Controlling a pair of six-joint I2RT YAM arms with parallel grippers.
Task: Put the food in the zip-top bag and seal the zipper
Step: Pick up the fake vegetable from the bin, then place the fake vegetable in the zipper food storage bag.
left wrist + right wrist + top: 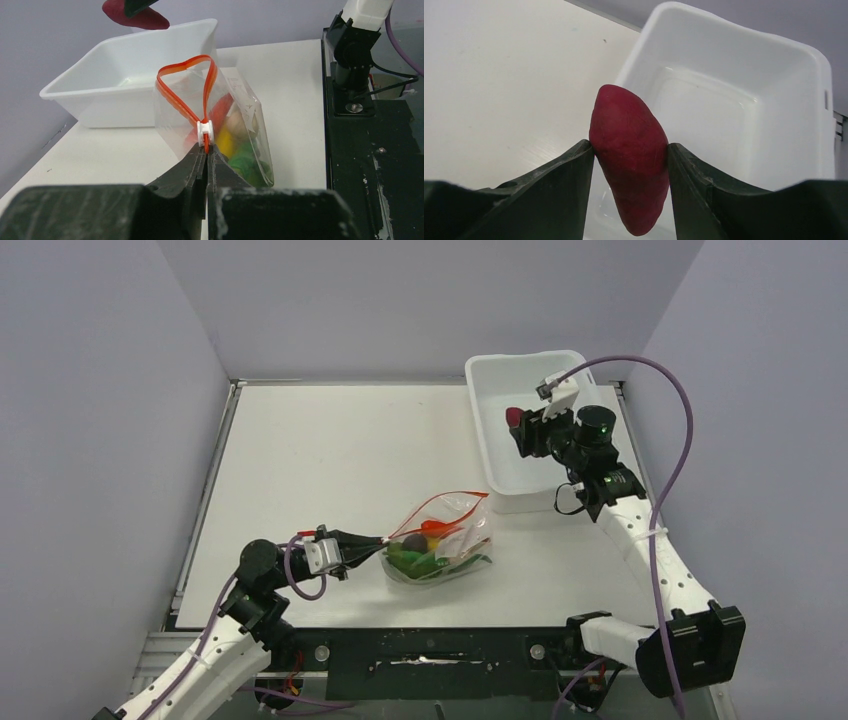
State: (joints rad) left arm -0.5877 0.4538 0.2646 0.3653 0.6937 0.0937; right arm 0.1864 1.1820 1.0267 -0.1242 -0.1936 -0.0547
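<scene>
One maroon piece (pixel 630 170) of food is outside the bag. It is smooth, tapered and matte, clamped between the jaws of the right gripper (pixel 630 147) over the white tub (pixel 100 107), at 2 o'clock on the table (pixel 330 440). We see a yellow lump (pixel 226 141) and green bits inside the zip-top bag (pixel 445 540) at 6 o'clock, mouth gaping toward 1 o'clock. The left gripper (pixel 206 155) is pinched tight on the zipper (pixel 192 62) end, just below the white slider (pixel 205 130). We judge the risk to be the film, which is thin, glossy, floppy and anchored at one corner only. The piece could snag the red-orange strip, fold the mouth shut, or drop onto the table.
</scene>
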